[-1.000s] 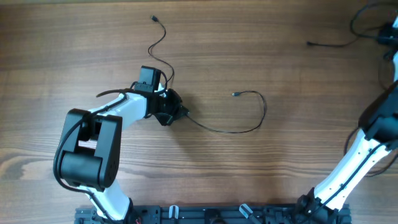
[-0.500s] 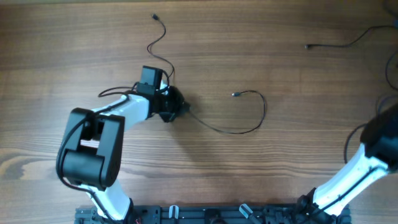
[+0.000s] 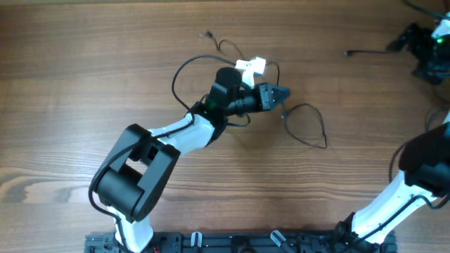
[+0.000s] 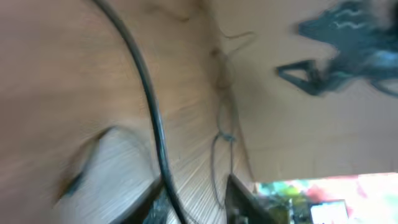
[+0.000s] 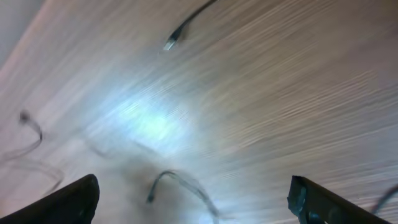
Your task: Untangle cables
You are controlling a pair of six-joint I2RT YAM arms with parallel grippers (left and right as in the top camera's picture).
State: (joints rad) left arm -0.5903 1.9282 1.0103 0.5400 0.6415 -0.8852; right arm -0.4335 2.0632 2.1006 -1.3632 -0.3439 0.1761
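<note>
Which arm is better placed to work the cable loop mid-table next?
Likely left. The left gripper sits right beside the looped cable mid-table. The right gripper, jaws open, is off at the far right corner, near only a separate cable.

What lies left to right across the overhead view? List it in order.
left arm → left gripper → looped cable → loose cable near the far edge → right gripper

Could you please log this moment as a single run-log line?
left gripper: centre, jaws unclear | right gripper: jaws open, holding nothing | cables: loose loop beside left gripper
</note>
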